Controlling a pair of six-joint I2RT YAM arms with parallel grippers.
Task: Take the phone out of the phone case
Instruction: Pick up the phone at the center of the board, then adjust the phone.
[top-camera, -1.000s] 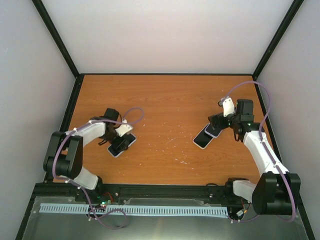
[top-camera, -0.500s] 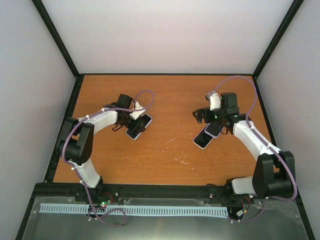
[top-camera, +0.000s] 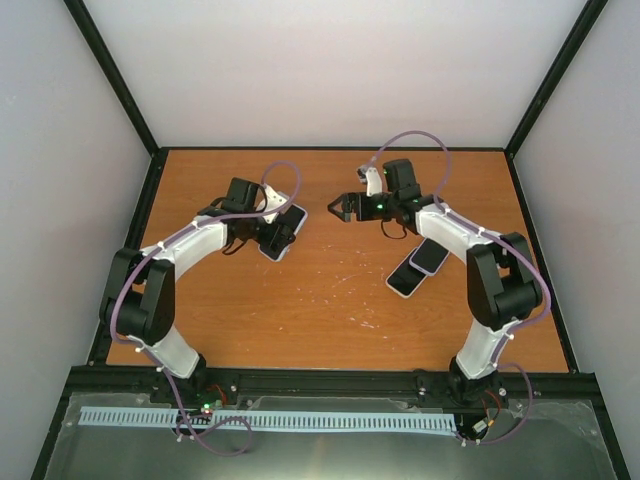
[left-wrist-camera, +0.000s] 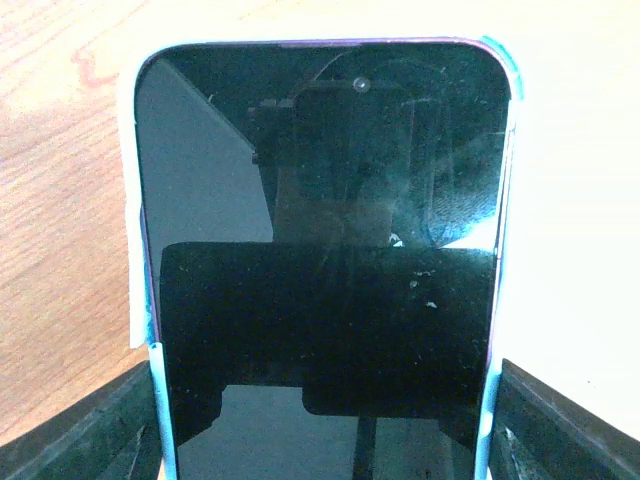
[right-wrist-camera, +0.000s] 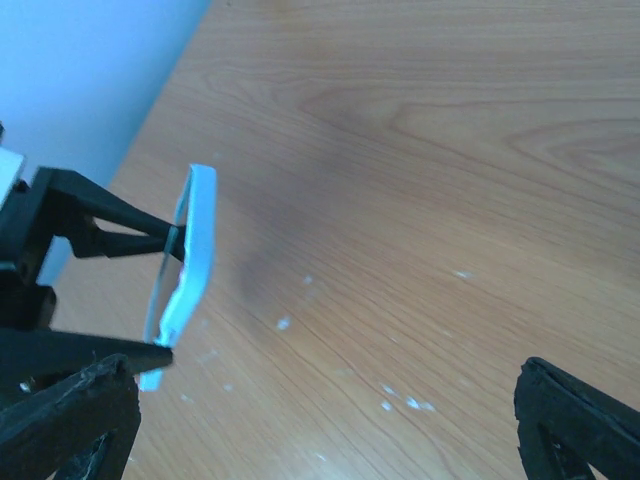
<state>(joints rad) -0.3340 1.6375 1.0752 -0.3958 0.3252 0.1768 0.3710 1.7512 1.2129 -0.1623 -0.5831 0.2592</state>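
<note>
Left wrist view tells you the job has hardly begun: the phone (left-wrist-camera: 320, 250) sits fully inside the phone case (left-wrist-camera: 135, 250), with the pale blue rim running up both long edges and a thin purple line of the handset showing along the top. The left gripper (left-wrist-camera: 325, 435) is clamped on the case's two sides near its middle and holds it up off the table (top-camera: 330, 330), screen towards its own camera. The right gripper (top-camera: 342, 208) has its fingers spread wide and grips nothing; from the right wrist you see the cased phone edge-on, near but not touching. What is left for you, as I judge it, is everything that counts: get a hold on the case lip, peel it away and free the handset.

Against the top view half a second ago, the left arm has carried the phone farther from its base and a little towards the middle. The right arm has swung away from the two other handsets (top-camera: 405, 281) lying on the table and now points at the phone. Those two have not shifted
</note>
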